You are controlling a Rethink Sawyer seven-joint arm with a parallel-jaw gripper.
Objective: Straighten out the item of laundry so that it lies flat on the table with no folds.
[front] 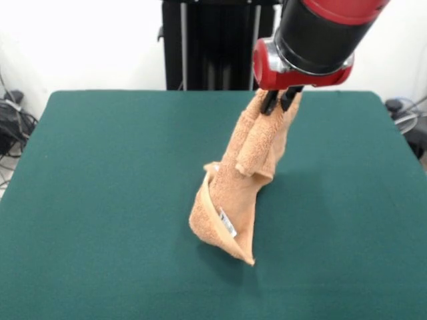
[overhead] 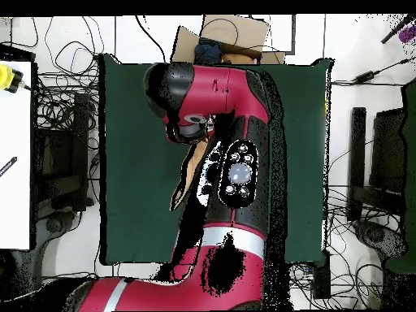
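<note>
The light orange-tan terry towel (front: 243, 180) hangs bunched and folded from my gripper (front: 280, 101), which is shut on its top end. Its lower part hangs just above the dark green table (front: 100, 200) near the middle, with a small white tag (front: 227, 223) showing near the bottom edge. The towel is stretched slantwise from the gripper at the upper right down to just above the table. In the overhead view the arm (overhead: 236, 162) covers most of the towel; only a strip of the towel (overhead: 183, 183) shows to the arm's left, above the table (overhead: 134, 146).
The black pedestal (front: 213, 43) stands at the table's far side. Cables and dark equipment (front: 10, 123) lie off the table's left edge, more at the right edge (front: 407, 117). A cardboard box (overhead: 231, 36) sits beyond the table's top edge in the overhead view.
</note>
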